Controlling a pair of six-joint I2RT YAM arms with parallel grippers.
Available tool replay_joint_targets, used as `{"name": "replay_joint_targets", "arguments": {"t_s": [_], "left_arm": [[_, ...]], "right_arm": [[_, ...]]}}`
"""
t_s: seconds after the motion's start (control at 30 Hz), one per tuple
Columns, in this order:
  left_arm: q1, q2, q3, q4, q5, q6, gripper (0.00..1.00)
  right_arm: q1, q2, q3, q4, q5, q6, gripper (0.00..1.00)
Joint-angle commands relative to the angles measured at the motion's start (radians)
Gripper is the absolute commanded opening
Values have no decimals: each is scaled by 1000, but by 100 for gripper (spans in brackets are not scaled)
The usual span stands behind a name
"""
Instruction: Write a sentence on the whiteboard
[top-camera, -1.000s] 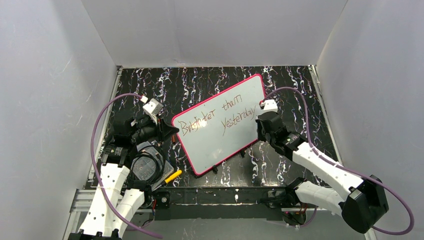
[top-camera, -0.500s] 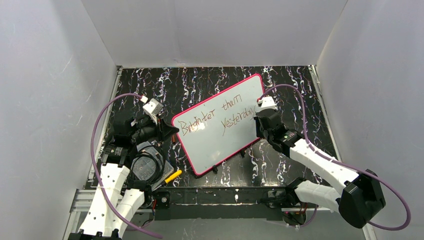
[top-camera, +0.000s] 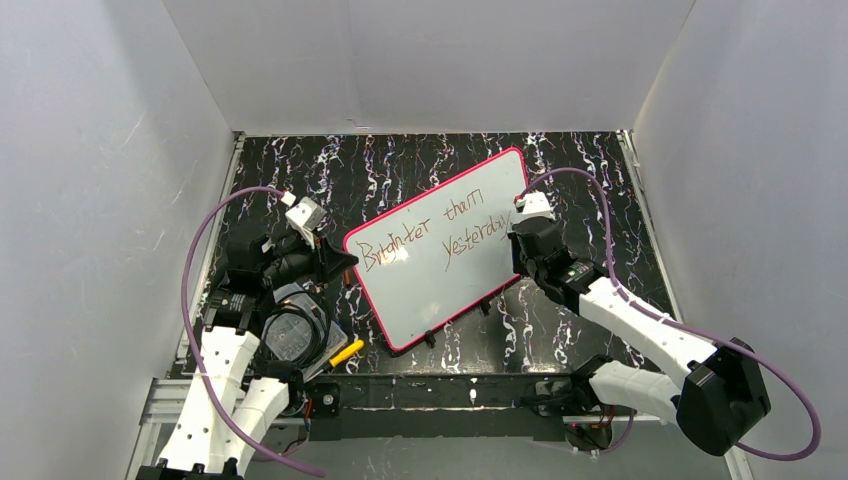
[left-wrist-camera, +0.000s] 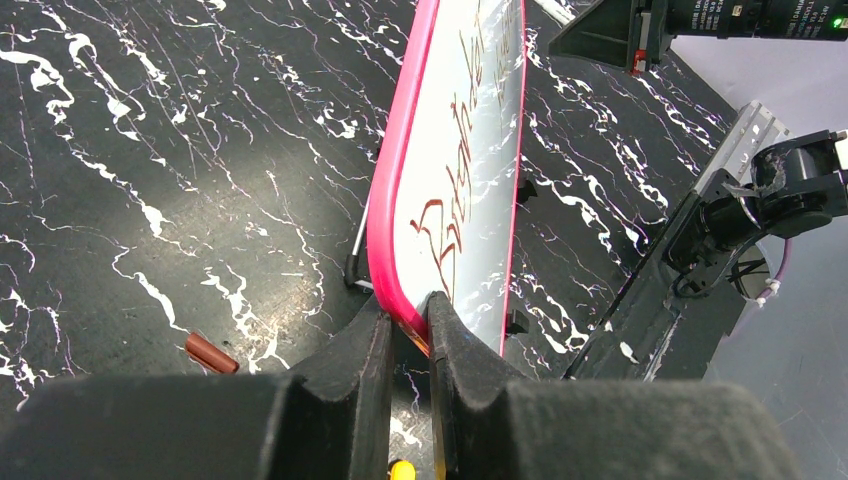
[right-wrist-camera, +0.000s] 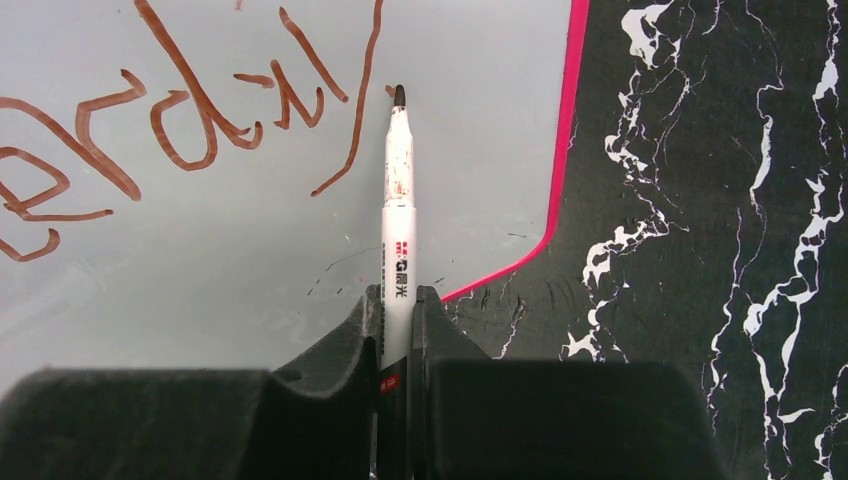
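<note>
The whiteboard (top-camera: 445, 258), glossy white with a pink-red frame, lies tilted on the black marbled table. The sentence (top-camera: 440, 235) in reddish-brown marker reads "Brighter than Yesterday" in two lines. My left gripper (left-wrist-camera: 408, 318) is shut on the whiteboard's left corner, its frame (left-wrist-camera: 392, 230) pinched between the jaws. My right gripper (right-wrist-camera: 399, 300) is shut on a white marker (right-wrist-camera: 398, 215), its dark tip just past the last letter of the sentence (right-wrist-camera: 200, 120), near the board's right edge (right-wrist-camera: 568, 130). From above, the right gripper (top-camera: 522, 238) sits at the board's right side.
A small reddish-brown marker cap (left-wrist-camera: 212, 354) lies on the table left of the board. A yellow object (top-camera: 347, 352) and a round dark object (top-camera: 292, 335) lie near the left arm's base. White walls enclose the table on three sides.
The right gripper with the marker has shifted slightly up and left along the board's right edge. The left arm and the board have not moved.
</note>
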Motion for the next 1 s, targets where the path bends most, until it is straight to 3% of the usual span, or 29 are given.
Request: {"name": "replay_joint_targets", "arguments": {"t_s": [0.0,0.5,0.7,0.97], "left_arm": [[-11,-10,-14,-7,-9,74,0],[-11,-89,-47,-63,-63,20,1],[-11,-101,-46,-72,-95,5,34],[-11,-123,-42,-79,-129,-22,54]], "right_arm": [[-5,-23,44,21,11,-10,1],[-5,-243,40,8,-37,-52,1],[-5,-286,44,31,-186,-79,1],[-5,-364,40,14,-225,-86,1]]}}
